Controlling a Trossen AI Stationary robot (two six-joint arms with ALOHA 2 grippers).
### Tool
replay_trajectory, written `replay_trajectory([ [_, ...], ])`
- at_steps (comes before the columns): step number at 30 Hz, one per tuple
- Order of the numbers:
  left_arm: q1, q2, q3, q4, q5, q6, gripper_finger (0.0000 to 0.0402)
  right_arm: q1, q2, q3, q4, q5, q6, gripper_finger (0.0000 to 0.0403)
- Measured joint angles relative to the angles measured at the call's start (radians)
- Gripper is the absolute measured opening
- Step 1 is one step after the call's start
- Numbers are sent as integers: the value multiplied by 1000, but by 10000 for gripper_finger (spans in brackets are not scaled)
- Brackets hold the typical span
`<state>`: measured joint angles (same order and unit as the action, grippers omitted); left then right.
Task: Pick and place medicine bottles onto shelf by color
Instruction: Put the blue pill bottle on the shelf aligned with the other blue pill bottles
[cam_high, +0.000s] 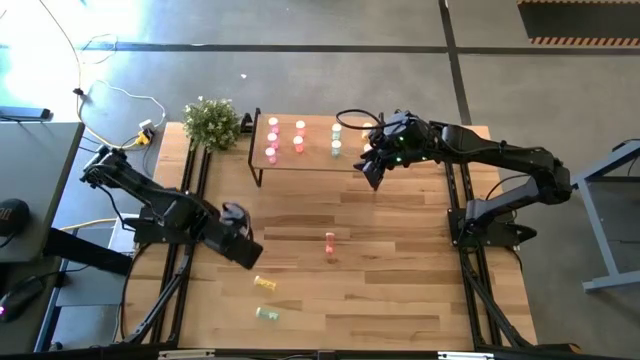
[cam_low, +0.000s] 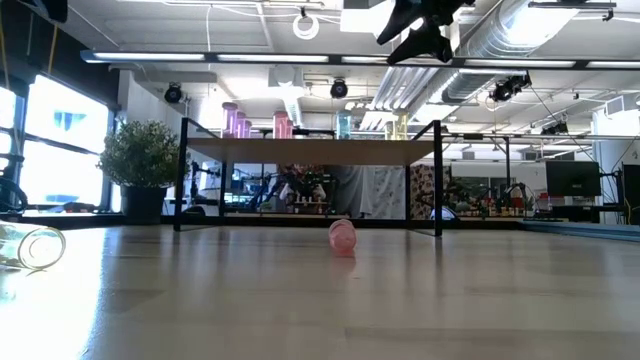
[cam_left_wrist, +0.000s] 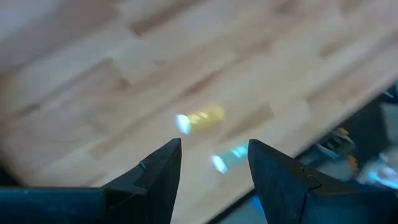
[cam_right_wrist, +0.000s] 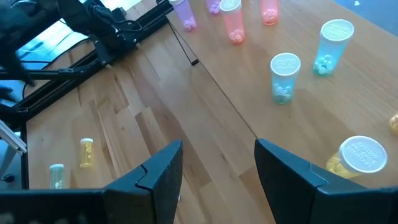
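My right tool (cam_high: 372, 166) hangs above the right end of the shelf (cam_high: 310, 160), its jaws parted and gripping nothing; the right wrist view shows the two fingers (cam_right_wrist: 163, 171) spread with bare wood between them. My left tool (cam_high: 240, 222) hovers over the left half of the bench (cam_high: 400, 280), jaws likewise apart and empty, with a yellow bottle (cam_left_wrist: 202, 117) and a green bottle (cam_left_wrist: 225, 158) lying blurred on the boards beyond its fingertips.

On the shelf, upright bottles stand in columns by colour: pink ones (cam_high: 272, 140) at the left end, red-orange ones (cam_high: 299, 135) next, pale green ones (cam_high: 336, 140) further right, and a yellow-filled bottle (cam_right_wrist: 356, 157) at the right end close to my right tool.

Off the shelf, a pink bottle (cam_high: 330, 243) lies on its side near the middle of the bench; the yellow and green bottles lie nearer the front left. A potted plant (cam_high: 212, 122) stands at the shelf's left end.
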<state>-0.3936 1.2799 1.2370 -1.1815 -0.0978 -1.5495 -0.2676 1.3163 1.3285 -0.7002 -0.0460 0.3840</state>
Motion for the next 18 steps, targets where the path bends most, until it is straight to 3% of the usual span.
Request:
replay_trajectory([
  [9,-120,114,1,149,-3,111,177,0,0,0,0,0,20,190],
  [18,-186,222,1,313,0,498,177,0,0,0,-3,3,45,190],
])
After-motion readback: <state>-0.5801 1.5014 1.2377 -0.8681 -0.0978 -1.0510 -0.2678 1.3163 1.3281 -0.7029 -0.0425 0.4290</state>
